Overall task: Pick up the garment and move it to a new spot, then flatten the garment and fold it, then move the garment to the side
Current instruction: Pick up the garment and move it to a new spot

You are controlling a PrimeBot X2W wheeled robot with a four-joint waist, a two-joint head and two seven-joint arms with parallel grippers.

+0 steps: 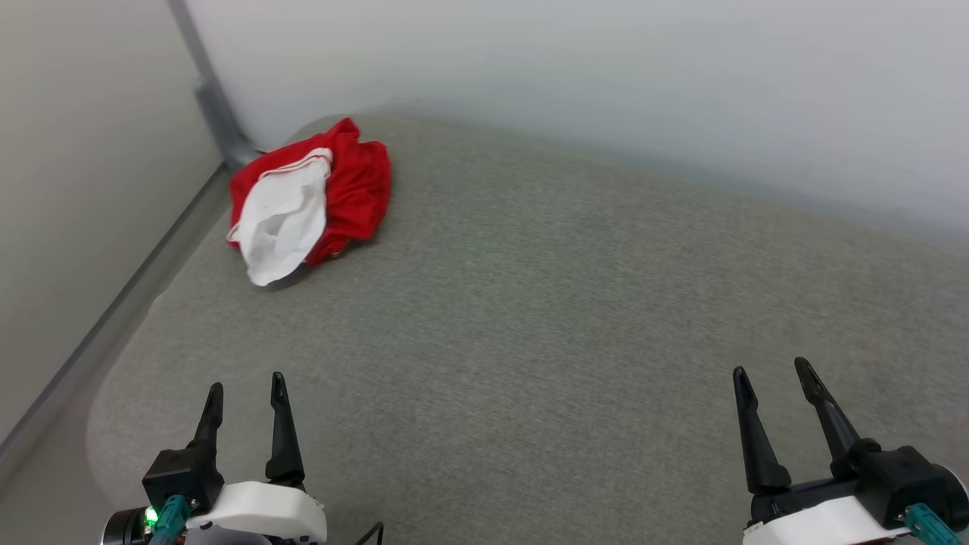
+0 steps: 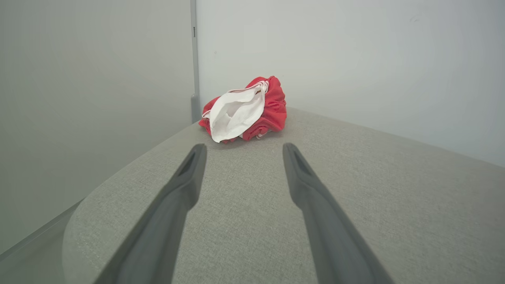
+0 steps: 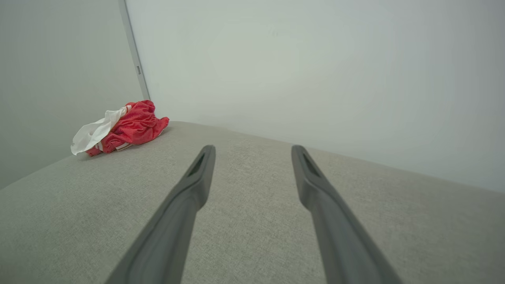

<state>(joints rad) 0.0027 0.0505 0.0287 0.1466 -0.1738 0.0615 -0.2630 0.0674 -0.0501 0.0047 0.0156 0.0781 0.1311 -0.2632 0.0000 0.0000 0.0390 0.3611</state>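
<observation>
One crumpled garment (image 1: 310,200), one grey table (image 1: 530,341), two empty wide-apart sets of jaws.

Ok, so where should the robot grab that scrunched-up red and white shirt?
Probably the loose white sleeve of the garment, hanging down over the front-left side of the crumpled heap. Come from above with the open left gripper: it is nearer, and the wall sits close behind the heap.

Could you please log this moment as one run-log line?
garment: crumpled, far-left corner of grey surface | left claw: open, empty | right claw: open, empty | pick-up: pending
</observation>
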